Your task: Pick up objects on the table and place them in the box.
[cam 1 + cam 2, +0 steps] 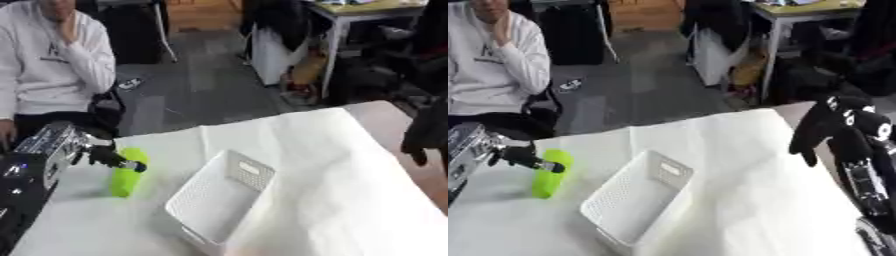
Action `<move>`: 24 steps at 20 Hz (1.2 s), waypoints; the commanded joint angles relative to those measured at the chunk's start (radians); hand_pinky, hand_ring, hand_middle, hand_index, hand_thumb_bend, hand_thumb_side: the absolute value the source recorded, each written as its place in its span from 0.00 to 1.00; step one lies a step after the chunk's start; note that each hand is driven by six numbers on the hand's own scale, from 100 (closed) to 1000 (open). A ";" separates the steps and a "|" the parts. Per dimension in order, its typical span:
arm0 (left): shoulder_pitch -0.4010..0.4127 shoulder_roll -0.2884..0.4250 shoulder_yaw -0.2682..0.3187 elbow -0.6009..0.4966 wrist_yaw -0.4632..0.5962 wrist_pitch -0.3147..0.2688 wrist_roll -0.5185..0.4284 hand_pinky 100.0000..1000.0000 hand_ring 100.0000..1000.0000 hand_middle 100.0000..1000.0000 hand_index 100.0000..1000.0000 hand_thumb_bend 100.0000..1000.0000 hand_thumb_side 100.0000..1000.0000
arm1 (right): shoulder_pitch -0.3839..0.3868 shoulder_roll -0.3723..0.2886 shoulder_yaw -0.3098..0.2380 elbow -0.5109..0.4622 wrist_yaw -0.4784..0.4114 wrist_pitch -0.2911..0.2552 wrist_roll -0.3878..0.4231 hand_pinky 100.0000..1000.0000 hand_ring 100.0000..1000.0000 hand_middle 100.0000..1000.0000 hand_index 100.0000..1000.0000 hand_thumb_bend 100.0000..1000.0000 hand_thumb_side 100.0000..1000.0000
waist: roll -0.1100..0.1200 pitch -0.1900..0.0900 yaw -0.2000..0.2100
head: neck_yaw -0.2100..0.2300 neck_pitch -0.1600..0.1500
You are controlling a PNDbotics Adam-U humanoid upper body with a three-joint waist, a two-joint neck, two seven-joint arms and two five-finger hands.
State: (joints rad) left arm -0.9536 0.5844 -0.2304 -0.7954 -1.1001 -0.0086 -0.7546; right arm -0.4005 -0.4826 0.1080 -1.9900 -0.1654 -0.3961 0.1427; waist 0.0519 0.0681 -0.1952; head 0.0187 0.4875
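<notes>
Nearest the camera, at about six o'clock, a white perforated box (219, 200) is shown lying skewed on the white-covered desk (350, 200), its open top facing up and nothing visible inside it. At about nine o'clock, a lime-green cylindrical object (128, 176) is seen lying on the desk just beside the box's left side, apart from it. The left hand (107, 156) is placed at the object's upper end, its dark fingers curled down against it; whether the object is fully gripped cannot be told, since the contact is blurred. At about three o'clock, the right hand (833, 131) is held above the desk's right edge, its fingers hanging relaxed and holding nothing.

The step in hand is judged to be the grasp of the green object. For a sound grasp, the fingers would best be closed around the middle of the cylinder rather than its end, so that tilting or rolling is avoided on the lift. The object should then be raised clear of the box's near wall before being carried over the opening and released low inside it.
</notes>
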 commanded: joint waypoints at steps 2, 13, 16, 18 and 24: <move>-0.031 0.009 0.030 0.016 -0.048 0.016 0.031 0.24 0.58 0.63 0.67 0.63 1.00 | -0.020 -0.005 -0.007 -0.010 -0.008 -0.001 0.005 0.06 0.33 0.40 0.46 0.00 0.65 | -0.001 -0.010 -0.004 | 0.014 -0.014; -0.047 -0.015 0.033 0.036 -0.141 0.021 0.104 0.25 0.60 0.64 0.64 0.63 1.00 | -0.028 -0.002 -0.004 -0.010 -0.013 0.002 0.013 0.06 0.33 0.40 0.46 0.00 0.65 | 0.000 -0.008 -0.012 | 0.022 -0.013; -0.053 -0.021 0.041 0.056 -0.153 0.023 0.106 0.25 0.60 0.64 0.65 0.64 1.00 | -0.029 -0.001 -0.002 -0.010 -0.014 0.005 0.016 0.06 0.33 0.40 0.46 0.00 0.66 | 0.001 -0.009 -0.013 | 0.025 -0.013; -0.058 -0.024 0.049 0.070 -0.160 0.028 0.110 0.25 0.60 0.65 0.65 0.64 1.00 | -0.031 0.000 -0.001 -0.010 -0.015 0.007 0.019 0.06 0.33 0.40 0.46 0.00 0.66 | 0.001 -0.009 -0.014 | 0.026 -0.012; -0.065 -0.033 0.066 0.105 -0.199 0.044 0.127 0.26 0.60 0.65 0.65 0.65 1.00 | -0.039 0.004 0.001 -0.010 -0.021 0.009 0.026 0.06 0.33 0.40 0.46 0.00 0.66 | 0.003 -0.008 -0.020 | 0.040 -0.012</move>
State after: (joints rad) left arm -0.9875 0.5337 -0.1781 -0.6866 -1.2870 0.0305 -0.6351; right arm -0.4217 -0.4738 0.1142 -1.9900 -0.1820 -0.3863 0.1663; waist 0.0559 0.0716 -0.2139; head 0.0483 0.4871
